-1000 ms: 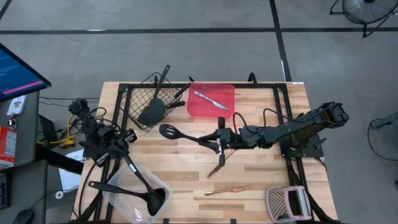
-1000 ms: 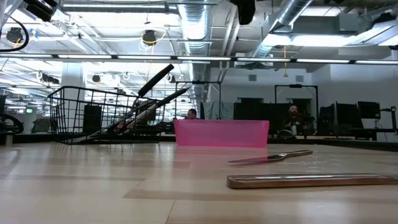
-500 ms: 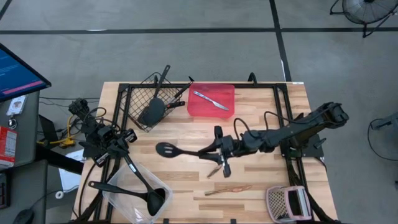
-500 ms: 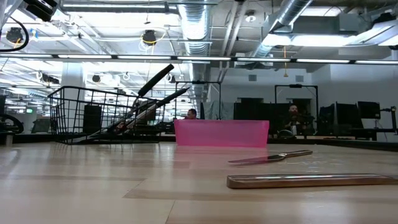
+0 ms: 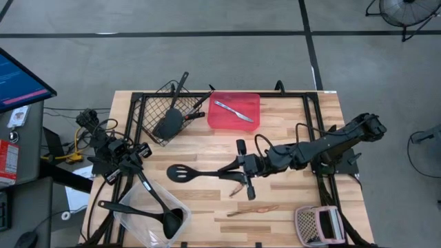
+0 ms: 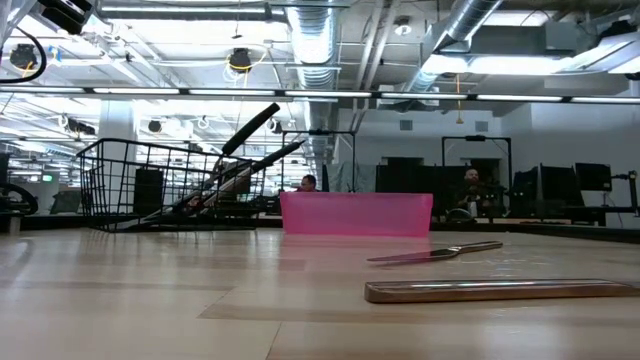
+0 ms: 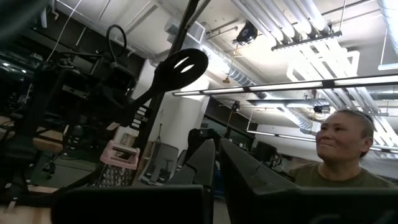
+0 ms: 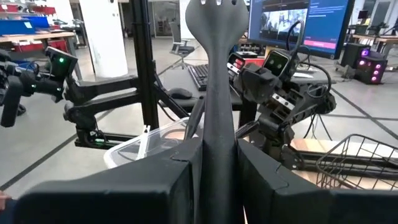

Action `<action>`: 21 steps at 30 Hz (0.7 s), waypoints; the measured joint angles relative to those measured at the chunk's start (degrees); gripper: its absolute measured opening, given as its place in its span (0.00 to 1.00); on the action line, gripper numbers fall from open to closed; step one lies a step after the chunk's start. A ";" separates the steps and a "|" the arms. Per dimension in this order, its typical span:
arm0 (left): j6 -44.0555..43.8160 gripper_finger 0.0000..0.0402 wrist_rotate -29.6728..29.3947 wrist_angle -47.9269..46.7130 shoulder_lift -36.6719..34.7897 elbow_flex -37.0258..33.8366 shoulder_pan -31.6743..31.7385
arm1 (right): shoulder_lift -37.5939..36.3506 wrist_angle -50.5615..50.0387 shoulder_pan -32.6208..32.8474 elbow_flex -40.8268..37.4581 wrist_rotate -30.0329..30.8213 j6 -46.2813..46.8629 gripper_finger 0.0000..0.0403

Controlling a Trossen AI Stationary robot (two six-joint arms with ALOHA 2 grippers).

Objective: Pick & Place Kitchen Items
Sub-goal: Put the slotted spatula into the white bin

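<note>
My right gripper (image 5: pixel 234 167) is over the middle of the table, shut on a black slotted spoon (image 5: pixel 196 171) whose head (image 5: pixel 176 172) points toward the table's left. The spoon also shows in the left wrist view (image 7: pixel 180 65). My left gripper (image 5: pixel 141 153) waits at the table's left edge with its fingers (image 7: pixel 205 163) shut and empty. A slim dark and silver piece (image 5: pixel 238 189) and a copper stick (image 5: pixel 252 209) lie on the table near the right gripper. A silver knife (image 5: pixel 233 109) lies in the red tray (image 5: pixel 251 120). My right gripper pinches the spoon's handle (image 8: pixel 219 124) between its two fingers (image 8: pixel 183 171), near the handle's free end. The fingers come level from the table's right, and the handle runs on along them. The spoon is lifted clear of the table, about level, with its head farthest from the gripper.
A black wire basket (image 5: pixel 148 103) with a black spatula (image 5: pixel 169 121) stands at the far left. A clear tub (image 5: pixel 134 224) with a ladle (image 5: pixel 172 219) is at the near left. A pinkish mesh item (image 5: pixel 317 224) lies at the near right. A person (image 7: pixel 339 149) stands beyond the table.
My right gripper has moved toward the table's near edge and a little to the left, carrying the slotted spoon clear of the table. The spoon has turned from slanting to lying nearly parallel to the near edge.
</note>
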 joint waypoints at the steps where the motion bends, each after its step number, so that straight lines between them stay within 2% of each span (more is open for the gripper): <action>1: 0.00 0.02 0.00 0.01 0.01 0.00 0.02 | 0.00 0.00 0.00 0.00 0.31 0.00 0.18; 4: 0.00 0.02 0.01 0.01 0.02 -0.02 0.00 | 0.00 0.15 0.00 0.00 2.43 0.00 0.18; 10: 0.00 0.02 -0.01 0.01 0.00 -0.01 0.01 | 1.18 0.11 -0.02 2.69 2.74 -2.03 0.18; 21: 0.00 0.02 0.01 0.02 0.01 -0.02 0.00 | 11.93 -16.29 0.26 18.53 2.72 -7.20 0.18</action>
